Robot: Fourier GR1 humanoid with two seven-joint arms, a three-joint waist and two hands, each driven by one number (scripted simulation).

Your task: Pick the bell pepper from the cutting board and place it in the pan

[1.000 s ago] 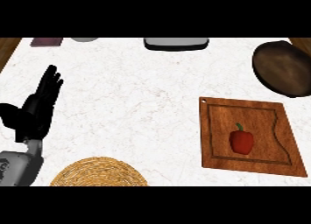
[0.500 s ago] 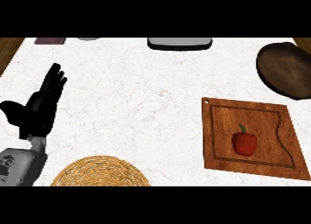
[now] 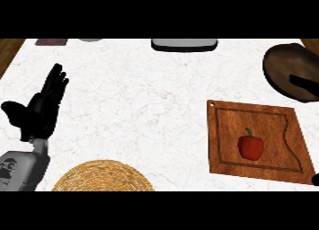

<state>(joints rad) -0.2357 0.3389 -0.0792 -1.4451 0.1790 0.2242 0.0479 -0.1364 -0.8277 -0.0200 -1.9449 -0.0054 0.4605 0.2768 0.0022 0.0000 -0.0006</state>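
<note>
Red bell pepper (image 3: pixel 250 147) lies on the brown wooden cutting board (image 3: pixel 221 155); left hand (image 3: pixel 37 114) rests open, fingers straight; right hand's state undeterminable.

Right hand (image 3: pixel 310 88) and pan (image 3: pixel 288 67) run off the right edge.

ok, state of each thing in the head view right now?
bell pepper: lying on the cutting board, untouched
cutting board: flat on the counter
pan: empty, beyond the board
woven mat: bare
left hand: open, resting at the left
right hand: partly in view at the right edge, fingers in front of the pan
</note>
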